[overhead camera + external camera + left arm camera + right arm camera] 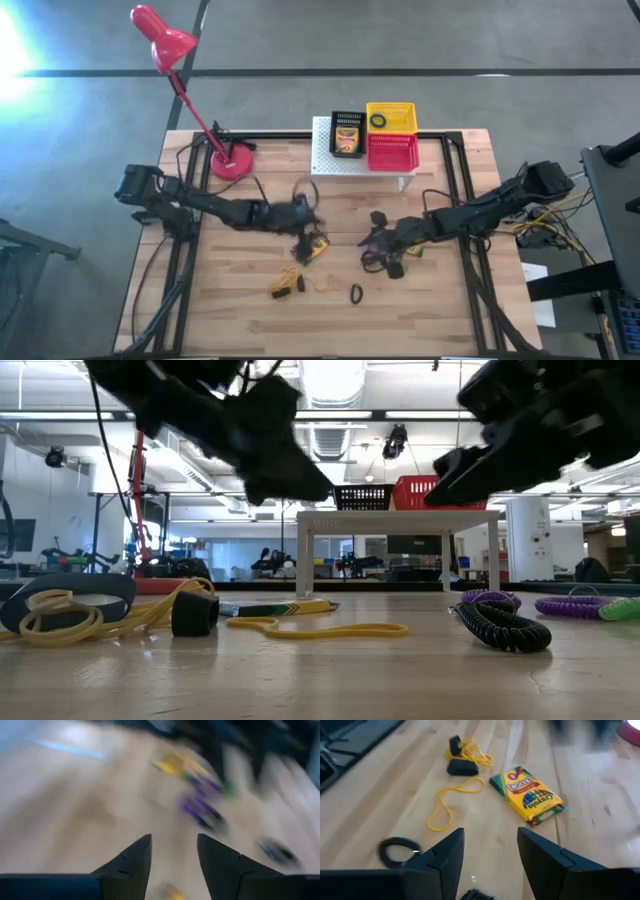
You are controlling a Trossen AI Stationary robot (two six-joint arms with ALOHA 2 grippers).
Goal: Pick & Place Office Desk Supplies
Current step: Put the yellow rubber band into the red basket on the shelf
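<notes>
One crayon box [527, 794], yellow with green edges and a printed row of crayons on its face, lies flat on the wooden table [230, 310] near the middle, and everything else is placed from it. Just beside the crayon box, toward the table's near edge, sits the rubber-band tangle [465, 751], yellowish loops bunched around a small black piece [462, 767], with one loose yellow band [451, 800] trailing off it across the wood. A black coiled ring [397, 851] lies flat a little farther from the crayon box, near that same edge. On the crayon box's right-arm side are purple rings [570, 604] and a green ring [622, 607], low on the table close together. A second crayon box [346, 134] stands in a black basket [346, 119] on the white perforated stand [322, 160] well behind the first box, beside a yellow basket [391, 117] holding a small dark ring [378, 122], and a red basket [392, 152]. The left tool [305, 214] hangs just above the crayon box, fingers [131, 860] spread apart and empty. The right tool [487, 855] hovers near the crayon box on the other side, its fingers likewise parted and gripping nothing. A red desk lamp [165, 38] stands at the far left corner, well apart from the crayon box.
</notes>
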